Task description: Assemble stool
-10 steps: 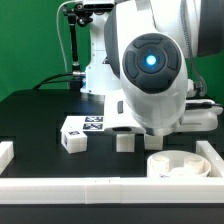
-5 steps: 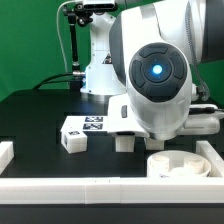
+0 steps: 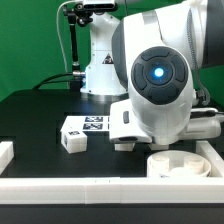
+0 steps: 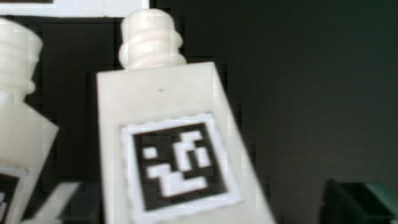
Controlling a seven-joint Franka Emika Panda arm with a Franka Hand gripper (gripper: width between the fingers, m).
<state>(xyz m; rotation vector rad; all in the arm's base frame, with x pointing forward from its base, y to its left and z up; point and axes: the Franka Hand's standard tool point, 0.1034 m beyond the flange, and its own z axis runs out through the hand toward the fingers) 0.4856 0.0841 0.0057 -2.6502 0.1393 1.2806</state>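
Note:
In the wrist view a white stool leg (image 4: 169,150) fills the middle, with a square tag on its face and a ribbed peg (image 4: 151,38) at its end. My gripper (image 4: 205,205) is open astride it; a dark finger (image 4: 365,200) shows on one side with a gap to the leg. The ribbed end of a second leg (image 4: 15,60) shows beside it. In the exterior view my wrist hides most of that leg (image 3: 122,144). The round white seat (image 3: 180,166) lies at the exterior view's right front. Another white leg block (image 3: 72,142) sits to the left.
White border rails run along the front (image 3: 100,186), the exterior view's left (image 3: 8,152) and right (image 3: 212,155) of the black table. The marker board (image 3: 90,123) lies behind the left leg block. A camera stand (image 3: 75,40) rises at the back.
The arm has come down over the leg and shifted slightly to the exterior view's right, covering more of it than before.

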